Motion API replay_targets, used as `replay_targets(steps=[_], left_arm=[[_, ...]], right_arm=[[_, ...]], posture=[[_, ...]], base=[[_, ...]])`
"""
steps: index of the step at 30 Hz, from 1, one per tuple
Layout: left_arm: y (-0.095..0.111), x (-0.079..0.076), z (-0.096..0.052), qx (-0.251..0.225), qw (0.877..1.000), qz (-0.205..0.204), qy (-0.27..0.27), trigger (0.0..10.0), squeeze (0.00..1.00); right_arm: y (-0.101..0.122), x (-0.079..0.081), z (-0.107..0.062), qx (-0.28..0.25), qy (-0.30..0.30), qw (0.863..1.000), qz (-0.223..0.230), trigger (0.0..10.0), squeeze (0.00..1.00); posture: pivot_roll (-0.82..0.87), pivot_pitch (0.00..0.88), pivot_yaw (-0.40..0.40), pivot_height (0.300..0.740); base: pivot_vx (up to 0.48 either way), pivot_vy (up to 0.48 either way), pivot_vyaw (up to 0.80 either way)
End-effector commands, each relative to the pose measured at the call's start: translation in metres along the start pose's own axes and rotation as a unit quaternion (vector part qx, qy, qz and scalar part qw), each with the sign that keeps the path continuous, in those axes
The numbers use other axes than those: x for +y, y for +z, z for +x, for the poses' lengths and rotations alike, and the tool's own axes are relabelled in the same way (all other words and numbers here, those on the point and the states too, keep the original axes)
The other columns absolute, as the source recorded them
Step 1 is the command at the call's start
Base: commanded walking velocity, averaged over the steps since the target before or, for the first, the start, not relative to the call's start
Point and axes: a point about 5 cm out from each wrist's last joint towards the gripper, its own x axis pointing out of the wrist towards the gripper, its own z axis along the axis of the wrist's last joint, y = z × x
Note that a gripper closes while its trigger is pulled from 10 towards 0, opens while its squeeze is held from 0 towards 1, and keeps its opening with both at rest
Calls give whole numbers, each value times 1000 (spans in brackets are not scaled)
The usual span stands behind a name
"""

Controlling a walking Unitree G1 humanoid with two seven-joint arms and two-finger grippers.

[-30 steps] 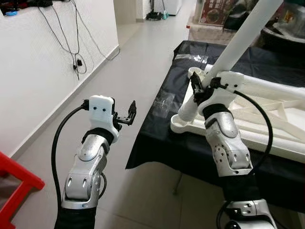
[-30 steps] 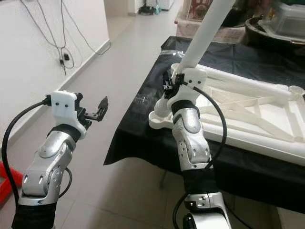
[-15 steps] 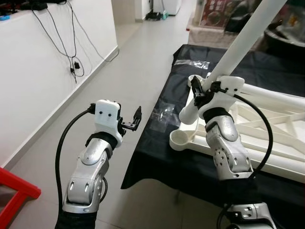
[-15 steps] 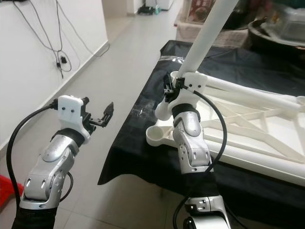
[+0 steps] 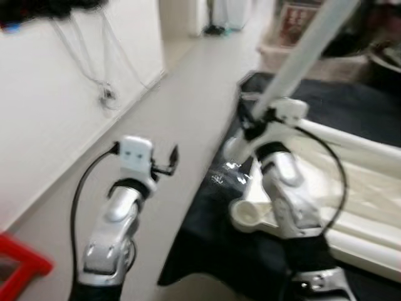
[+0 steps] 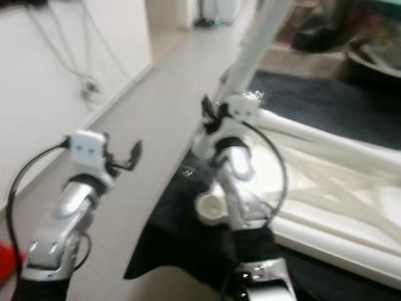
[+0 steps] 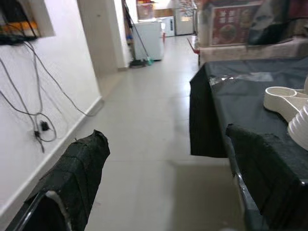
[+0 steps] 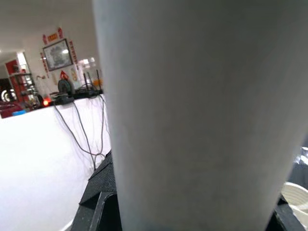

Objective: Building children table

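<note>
A white table frame (image 5: 357,188) lies flat on a table under a black cloth (image 5: 207,257). Its round corner socket (image 5: 249,213) faces up near the cloth's edge. My right gripper (image 5: 252,123) is shut on a long white table leg (image 5: 301,56) that slants up and to the right. The leg's lower end hangs a little above and behind the socket. In the right wrist view the leg (image 8: 192,115) is close up between the fingers. My left gripper (image 5: 170,160) is open and holds nothing, out over the floor left of the table. The socket (image 7: 281,94) lies beyond its fingertips (image 7: 82,168).
A white wall (image 5: 56,106) with dangling cables runs along the left. A red object (image 5: 19,269) sits at the bottom left on the tiled floor (image 7: 144,144). Boxes and a poster (image 7: 231,26) stand beyond the table. The head views are blurred.
The whole picture has shifted and blurred, so the camera moved. The leg's lower end now stands farther from the corner socket. The left gripper stays open in the air.
</note>
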Motion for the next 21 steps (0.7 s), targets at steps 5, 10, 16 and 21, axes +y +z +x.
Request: replay_targets(steps=[5,10,16,21], left_arm=[[-1,-2,0,2,1000,-2,-6,10000,0],[-1,-5,-4,-2,1000,-9,-15,10000,0],[1,-6,-7,-7,1000,-18,-22,10000,0],[4,-15,-13,-10,998,-44,-53,10000,0]], right_arm=[[5,-9,0,-13,-14,1000,-3,10000,0],[12,-18,10,-12,37,999,1,10000,0],[18,-25,22,1,125,992,-3,10000,0],[22,-40,33,42,215,976,15,10000,0]], posture=[[75,117,-1,740],[80,121,-1,740],[86,129,-6,740],[87,166,-11,740]], base=[[0,0,0],[0,0,0],[0,0,0],[0,0,0]])
